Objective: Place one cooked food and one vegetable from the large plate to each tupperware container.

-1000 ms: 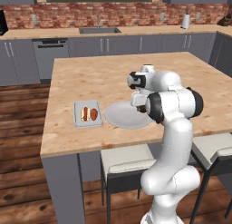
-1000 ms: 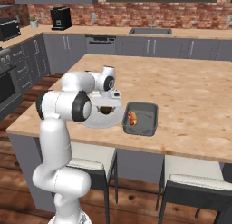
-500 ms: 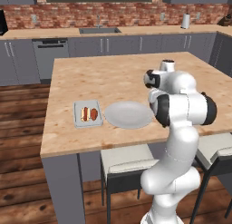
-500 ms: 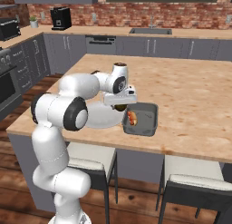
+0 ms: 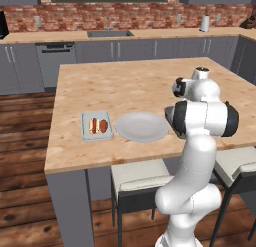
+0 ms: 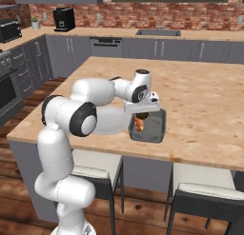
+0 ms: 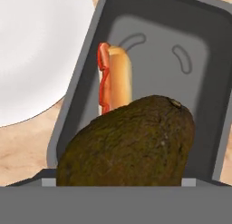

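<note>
My gripper (image 6: 144, 114) hangs just above the darker grey tupperware tray (image 6: 157, 129) and is shut on a dark brown-green avocado (image 7: 131, 146), which sits between the fingertips in the hand view. A hot dog (image 7: 115, 80) lies along the left side of this tray (image 7: 190, 60); the rest of its floor is bare. The large pale plate (image 5: 142, 126) lies empty just left of it, partly behind my arm in the right base view. Further left, the light grey tray (image 5: 86, 126) holds a hot dog (image 5: 93, 125) and a reddish-brown piece (image 5: 103, 125).
Trays and plate sit near the front edge of the wooden island counter (image 5: 130, 86). Two stools (image 6: 205, 193) stand under that edge. The back counter with the sink (image 5: 107, 34) is far behind.
My arm has swung from above the large plate to the right. The avocado has travelled with it to above the darker tray. Plate and trays have stayed put.
</note>
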